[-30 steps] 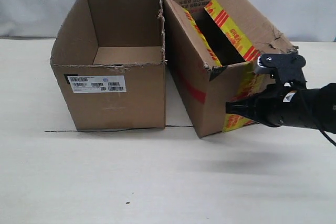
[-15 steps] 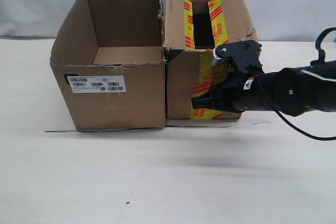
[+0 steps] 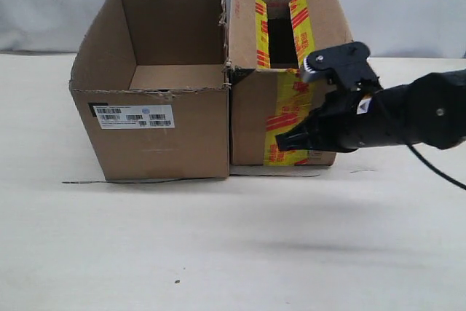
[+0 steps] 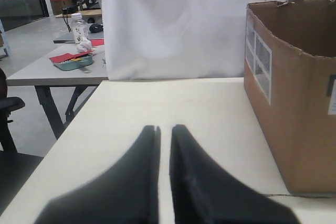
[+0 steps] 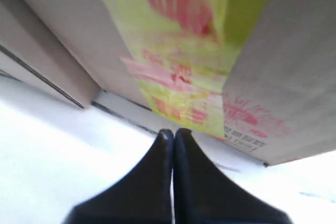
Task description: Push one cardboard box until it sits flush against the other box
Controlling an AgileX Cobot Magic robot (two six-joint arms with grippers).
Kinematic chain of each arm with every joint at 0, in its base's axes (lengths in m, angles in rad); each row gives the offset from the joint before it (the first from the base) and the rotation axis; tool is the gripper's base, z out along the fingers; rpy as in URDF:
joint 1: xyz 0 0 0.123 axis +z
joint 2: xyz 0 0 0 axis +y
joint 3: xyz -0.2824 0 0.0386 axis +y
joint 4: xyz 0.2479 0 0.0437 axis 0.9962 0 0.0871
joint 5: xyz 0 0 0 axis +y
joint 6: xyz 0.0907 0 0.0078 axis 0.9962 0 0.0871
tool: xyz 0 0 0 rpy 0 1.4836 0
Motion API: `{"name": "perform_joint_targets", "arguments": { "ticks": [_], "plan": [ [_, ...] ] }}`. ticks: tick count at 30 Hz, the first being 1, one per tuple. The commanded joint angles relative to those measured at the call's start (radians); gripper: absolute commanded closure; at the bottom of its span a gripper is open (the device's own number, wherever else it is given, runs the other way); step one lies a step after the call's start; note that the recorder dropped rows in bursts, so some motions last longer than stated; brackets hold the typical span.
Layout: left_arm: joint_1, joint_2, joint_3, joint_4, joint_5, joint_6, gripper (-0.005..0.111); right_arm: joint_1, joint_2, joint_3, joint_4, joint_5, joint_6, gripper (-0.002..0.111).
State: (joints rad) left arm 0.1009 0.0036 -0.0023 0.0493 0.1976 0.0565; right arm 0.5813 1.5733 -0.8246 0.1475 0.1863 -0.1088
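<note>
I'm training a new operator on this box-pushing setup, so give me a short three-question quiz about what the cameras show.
1. True or false: a wide gap separates the taped box from the plain box.
2. The right gripper is: A) open around a flap; B) shut, by the taped box's yellow-taped face; C) inside the plain box.
3. Fill in: the white barcode label is on the ___ box.
Key: 1 false; 2 B; 3 plain.
</note>
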Motion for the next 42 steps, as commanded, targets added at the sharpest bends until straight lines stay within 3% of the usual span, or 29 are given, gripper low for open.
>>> {"name": "perform_joint_targets", "arguments": {
  "ticks": [1, 11, 28, 33, 42],
  "plan": [
    [-0.008, -0.004, 0.002, -0.005, -0.015, -0.002, 0.107, 0.001, -0.175, 0.074, -0.009, 0.020, -0.011, 0.109],
    [-0.008, -0.004, 0.002, -0.005, -0.008, -0.002, 0.107, 0.001, -0.639, 0.384, -0.026, -0.086, 0.035, 0.109],
    [-0.008, -0.004, 0.002, -0.005, -0.008, -0.002, 0.107, 0.001, -1.327, 0.812, -0.043, -0.093, 0.087, 0.109],
    [-0.008, -0.004, 0.002, -0.005, -0.008, -0.002, 0.107, 0.001, -1.474, 0.825, -0.212, -0.047, 0.284, 0.109],
    [-0.008, -0.004, 0.002, -0.005, -0.016, -0.002, 0.107, 0.003, -1.573, 0.825, -0.256, -0.032, 0.290, 0.109]
  ]
}}
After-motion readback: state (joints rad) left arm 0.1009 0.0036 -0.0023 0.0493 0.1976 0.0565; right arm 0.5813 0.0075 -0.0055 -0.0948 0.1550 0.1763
